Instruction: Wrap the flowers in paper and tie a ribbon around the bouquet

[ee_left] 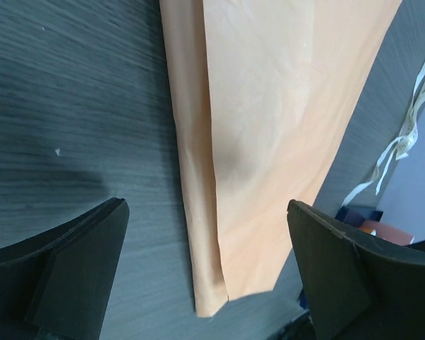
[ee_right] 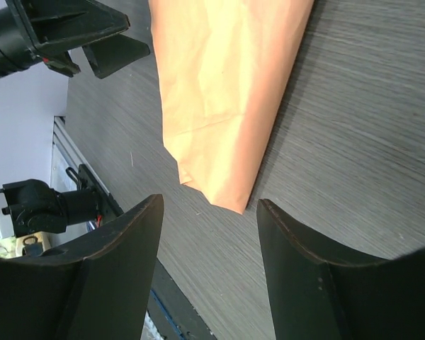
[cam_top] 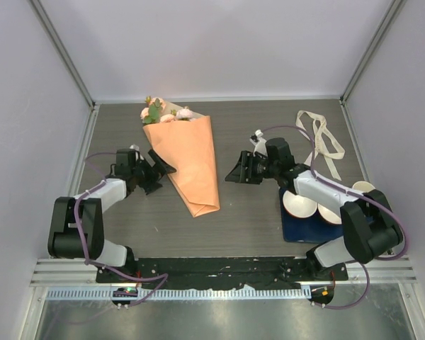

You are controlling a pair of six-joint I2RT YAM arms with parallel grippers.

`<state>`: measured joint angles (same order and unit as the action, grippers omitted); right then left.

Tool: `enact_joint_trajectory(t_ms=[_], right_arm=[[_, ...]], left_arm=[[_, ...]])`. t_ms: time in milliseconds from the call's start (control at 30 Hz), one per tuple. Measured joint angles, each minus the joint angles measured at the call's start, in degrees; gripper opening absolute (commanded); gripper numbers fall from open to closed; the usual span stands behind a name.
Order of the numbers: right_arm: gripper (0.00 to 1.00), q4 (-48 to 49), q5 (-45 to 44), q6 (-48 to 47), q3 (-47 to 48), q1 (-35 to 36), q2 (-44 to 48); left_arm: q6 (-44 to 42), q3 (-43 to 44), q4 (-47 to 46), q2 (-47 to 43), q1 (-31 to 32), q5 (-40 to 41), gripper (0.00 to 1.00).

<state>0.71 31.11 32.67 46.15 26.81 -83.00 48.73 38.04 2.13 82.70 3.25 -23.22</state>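
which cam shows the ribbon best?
Top external: the whole ribbon shows, lying loose at the far right, apart from the paper cone. Left wrist catches only a thin stretch of it at the right edge. Right wrist shows none of it.

Grippers: 2, the left gripper point(cam_top: 156, 173) and the right gripper point(cam_top: 236, 172).
Bouquet point(cam_top: 191, 159): 1, lying between the two grippers.
Paper point(ee_left: 269, 127): 1 sheet, rolled as the cone.
Flowers point(cam_top: 163, 113): about 3 pink blooms at the wide end, beyond the left gripper; exact count unclear.
Ribbon point(cam_top: 322, 138): 1, loose, beyond the right gripper to its outer side.
Bowls point(cam_top: 299, 204): 2 certain, possibly a third half hidden, all to the right of the right gripper's fingers.
Mat point(cam_top: 301, 230): 1, dark blue, under the bowls.
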Motion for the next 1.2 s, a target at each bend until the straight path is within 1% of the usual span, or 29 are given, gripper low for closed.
enact_joint_trajectory(t_ms=[67,133,200,233,267,333,367,433,467,533,567,600,633,667,700,800,833,967,1033,1167,1200], right_arm=[[0.62,0.0,0.5,-0.3,-0.7,-1.1,0.8],[0.61,0.1,1.0,-0.4,-1.9,-2.1,1.4],[0.61,0.0,1.6,-0.5,-3.2,-2.7,1.8],[0.61,0.0,1.9,-0.5,-3.8,-3.0,2.0],[0.61,-0.3,2.1,-0.4,-4.3,-3.3,2.1],[0.62,-0.5,2.4,-0.4,-5.1,-3.7,2.9],[0.61,-0.6,2.5,-0.4,-5.5,-3.7,3.5],[0.62,-0.8,2.7,-0.3,-6.1,-3.8,5.2],[0.61,-0.8,2.8,-0.2,-6.3,-3.8,6.0],[0.61,-0.7,2.9,0.0,-6.6,-3.8,7.1],[0.61,-0.8,2.9,0.1,-6.6,-3.8,7.5],[0.61,-0.7,2.9,0.3,-6.8,-3.8,7.8],[0.61,-0.8,2.8,0.6,-6.8,-3.9,8.0],[0.61,-0.9,2.4,1.0,-7.0,-3.9,8.3],[0.6,-1.4,1.7,1.5,-7.0,-4.0,8.8],[0.59,-3.3,-0.7,2.7,-7.0,-4.1,11.0],[0.59,-3.9,-1.4,3.0,-7.0,-4.1,11.8],[0.59,-8.0,-5.6,3.7,-6.9,-4.1,17.2],[0.59,-10.7,-8.2,4.0,-6.8,-4.2,20.1],[0.58,-15.9,-13.9,5.9,-6.3,-4.2,24.4],[0.58,-17.4,-15.6,6.7,-6.2,-4.2,25.4]], left_arm=[[1.0,-1.3,-3.5,0.8,0.3,1.6,0.99],[2.1,-1.4,-7.0,2.8,1.2,2.7,0.96],[4.2,-1.2,-12.8,6.4,2.3,2.5,0.87],[5.3,-1.1,-16.2,7.8,2.7,2.9,0.81],[6.6,-1.2,-19.4,9.1,3.0,3.4,0.72],[8.9,-2.3,-24.6,11.0,3.5,4.7,0.63],[9.9,-2.9,-26.3,11.6,3.7,5.6,0.53],[11.8,-3.8,-29.6,12.7,4.1,7.4,0.47],[12.8,-4.3,-30.7,13.2,4.5,8.9,0.41],[14.9,-5.7,-33.5,13.6,5.7,11.8,0.37],[15.9,-6.4,-34.6,13.7,6.7,13.8,0.28],[17.1,-6.8,-35.8,13.9,8.0,15.7,0.22],[18.3,-7.0,-36.7,14.1,9.3,17.5,0.19],[19.2,-7.1,-37.5,14.4,10.6,18.9,0.07],[20.3,-7.1,-38.9,14.9,12.3,21.4,0.03],[24.7,-6.9,-42.4,17.4,16.7,27.2,0.03],[26.0,-6.3,-43.1,18.6,18.3,29.3,0.01],[31.9,-2.5,-44.6,22.8,24.4,39.4,0.0],[35.9,1.3,-45.4,26.1,28.2,45.3,0.0],[42.0,10.2,-47.1,33.7,33.1,54.3,0.02],[43.6,14.0,-47.7,36.8,34.3,56.9,0.02]])
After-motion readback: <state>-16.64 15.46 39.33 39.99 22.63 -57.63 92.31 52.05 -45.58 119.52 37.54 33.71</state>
